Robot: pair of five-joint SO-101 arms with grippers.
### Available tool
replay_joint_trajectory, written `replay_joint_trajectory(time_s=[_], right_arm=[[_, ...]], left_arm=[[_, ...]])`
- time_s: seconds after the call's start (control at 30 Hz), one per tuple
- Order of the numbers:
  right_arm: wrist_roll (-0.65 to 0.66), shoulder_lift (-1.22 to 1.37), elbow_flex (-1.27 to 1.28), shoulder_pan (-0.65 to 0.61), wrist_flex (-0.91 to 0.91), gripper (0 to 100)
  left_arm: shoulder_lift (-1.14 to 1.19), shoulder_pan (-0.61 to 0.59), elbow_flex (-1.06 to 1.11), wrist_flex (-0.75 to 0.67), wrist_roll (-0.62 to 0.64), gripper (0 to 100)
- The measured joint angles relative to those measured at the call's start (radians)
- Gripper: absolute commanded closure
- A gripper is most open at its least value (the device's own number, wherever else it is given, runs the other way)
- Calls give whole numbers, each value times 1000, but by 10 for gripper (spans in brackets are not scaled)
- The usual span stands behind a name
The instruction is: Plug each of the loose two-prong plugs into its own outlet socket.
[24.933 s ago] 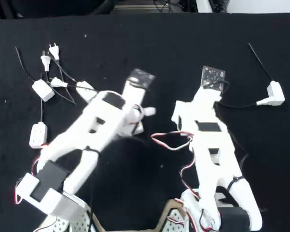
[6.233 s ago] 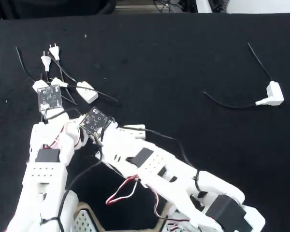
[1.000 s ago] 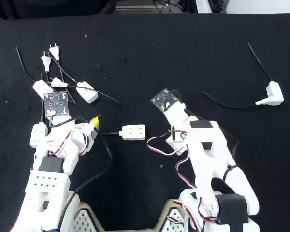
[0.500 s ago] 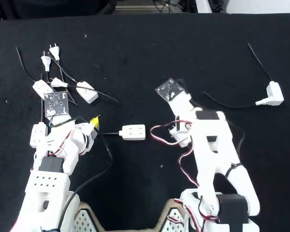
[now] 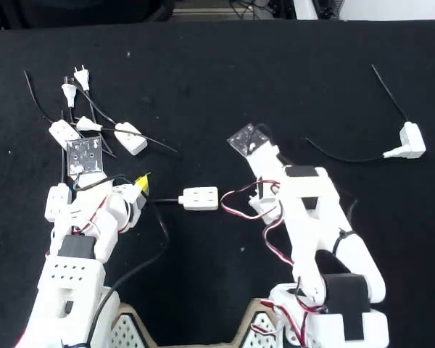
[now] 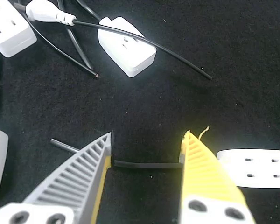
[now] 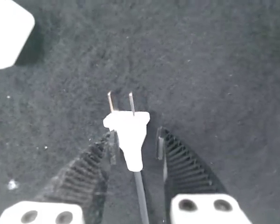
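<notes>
At the left of the black table point(image 5: 290, 65) we see a pair of small plugs point(image 5: 69, 91) lying side by side among tangled cords. Near them a third plug point(image 5: 87, 125) lies between a block socket point(image 5: 63, 134) and a second socket point(image 5: 130, 138). An edge socket point(image 5: 57, 201) sits just beside the left arm.

The left gripper point(image 6: 148, 135) hangs low over the cloth with its fingers spread wide, and a black cord point(image 6: 147, 164) spans the gap between them. Just to its right lies a flat outlet socket point(image 5: 200, 198), apart from the yellow finger.

The right gripper point(image 7: 135, 140) is down near the table with its fingers parted, one on either side of a white two-prong plug point(image 7: 127, 125). We see a gap along each side of the plug's neck, and the prongs point away from the wrist.

Far right, a plug point(image 5: 409, 141) sits plugged into a white socket block.
</notes>
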Motion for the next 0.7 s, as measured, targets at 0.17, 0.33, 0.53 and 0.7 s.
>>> replay_joint_trajectory(time_s=[0.17,0.33,0.53,0.7], right_arm=[[0,5,0,-2,0,865],[-2,-12,0,0,54,865],[-2,-35,0,0,60,987],[-2,-43,0,3,60,988]], left_arm=[[0,0,0,0,0,758],[0,0,0,0,0,758],[0,0,0,0,0,758],[0,0,0,0,0,758]])
